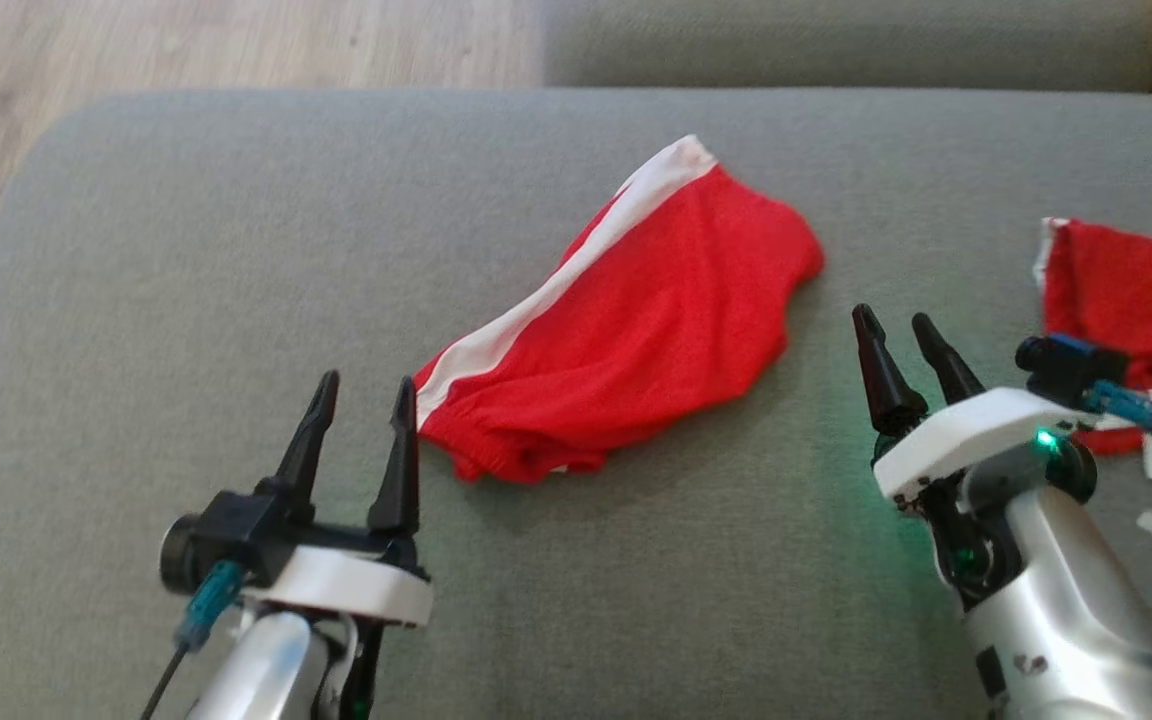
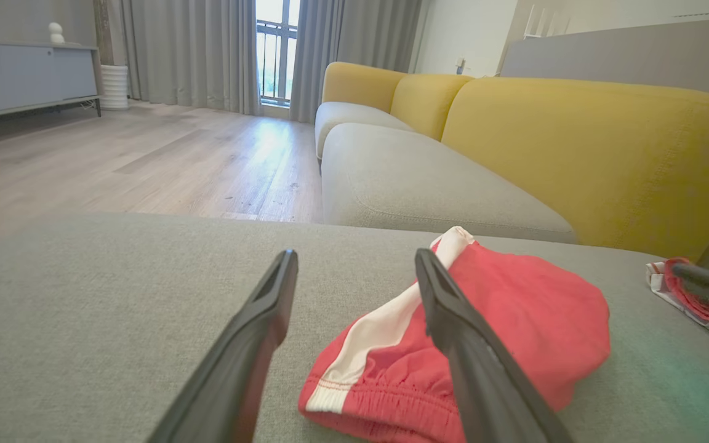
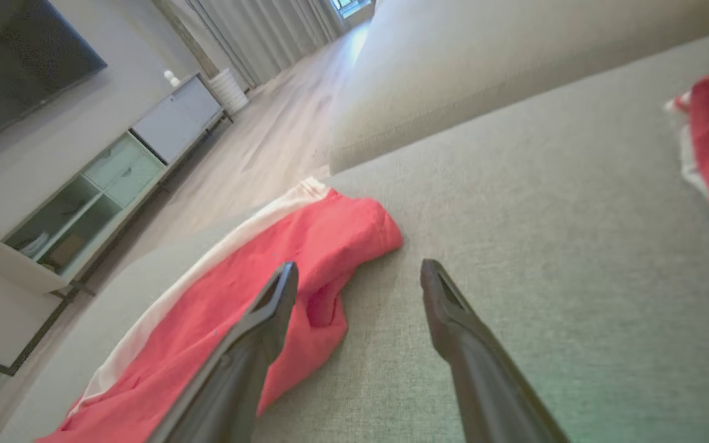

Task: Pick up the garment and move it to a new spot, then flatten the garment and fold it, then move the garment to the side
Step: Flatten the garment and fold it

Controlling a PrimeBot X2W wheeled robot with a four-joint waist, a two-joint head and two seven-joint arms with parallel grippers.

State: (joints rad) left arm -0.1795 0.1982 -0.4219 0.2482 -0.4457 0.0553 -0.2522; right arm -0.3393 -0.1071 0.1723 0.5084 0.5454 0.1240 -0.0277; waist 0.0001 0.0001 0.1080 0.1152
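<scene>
Garment (image 1: 636, 330) rests on the cushion (image 1: 186, 250) between left fingers (image 1: 398, 450) and right fingers (image 1: 881, 370), both spread.

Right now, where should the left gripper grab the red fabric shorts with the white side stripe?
Probably the bunched elastic waistband nearest the left gripper, approached from the robot's left: there the red fabric shorts rise in thick folds from the grey cushion.
</scene>
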